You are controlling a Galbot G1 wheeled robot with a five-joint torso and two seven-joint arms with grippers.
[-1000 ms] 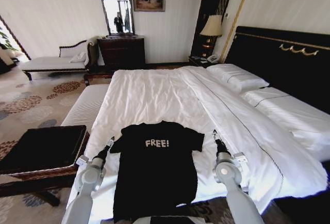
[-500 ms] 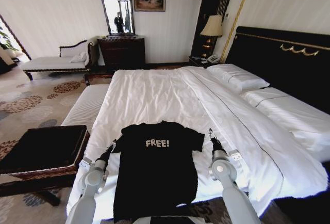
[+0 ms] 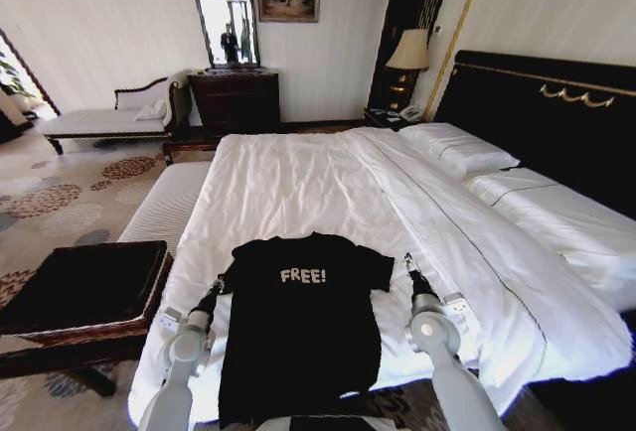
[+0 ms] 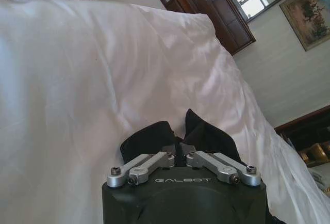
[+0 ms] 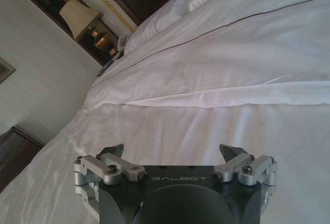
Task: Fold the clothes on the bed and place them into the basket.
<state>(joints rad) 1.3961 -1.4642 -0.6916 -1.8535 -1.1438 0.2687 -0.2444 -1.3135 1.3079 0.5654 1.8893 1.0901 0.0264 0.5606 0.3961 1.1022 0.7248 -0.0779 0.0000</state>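
White bedding of the bed (image 3: 298,183) forms the work surface; the T-shirt (image 3: 303,327) lies flat at its near edge. Since a second ago, the left gripper (image 3: 221,279) has been brought inward onto the left sleeve and is seen closed on black fabric (image 4: 154,136). The right gripper (image 3: 405,258), spread wide over bare sheet, has been drawn slightly toward the right sleeve without touching it. A sleeve fold appears underway. The basket (image 3: 84,287) stands outboard of the left gripper, unobstructed.
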